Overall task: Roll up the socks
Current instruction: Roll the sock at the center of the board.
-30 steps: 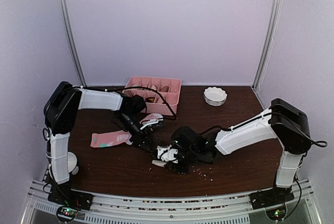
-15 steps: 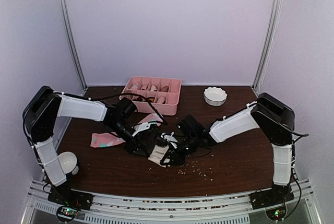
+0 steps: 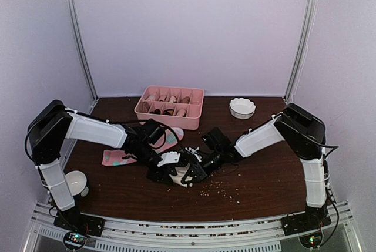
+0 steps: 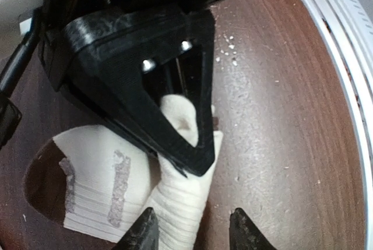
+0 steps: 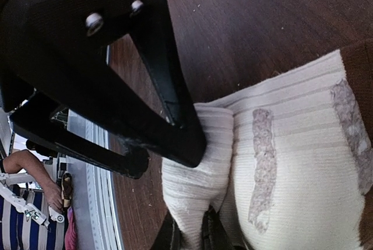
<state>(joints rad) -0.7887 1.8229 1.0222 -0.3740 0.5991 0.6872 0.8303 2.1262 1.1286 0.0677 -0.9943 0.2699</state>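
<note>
You are working with two socks on the table (image 3: 270, 175), and both arms are meeting over one of them. The cream sock (image 5: 291, 162) is lying near the table's middle, showing two grey strips and one dark brown end. Your right gripper (image 5: 191, 232) is pinching a folded edge of it, jaws nearly together with the cloth between them. Your left gripper (image 4: 192, 235) is facing it from the other side with its jaws standing partly apart. The rolled fold is sitting between them, beside one finger and clear of the other. The pink sock (image 3: 120, 157) is lying flat to the left of the cream one, partly under your left arm.

One pink tray (image 3: 197, 111) is sitting at the far edge. You are also seeing two white dishes: a bowl (image 3: 242, 108) at the far right and a second bowl (image 3: 75, 180) by the left arm's base. Scattered crumbs (image 3: 220, 188) are lying just right of the cream sock.
</note>
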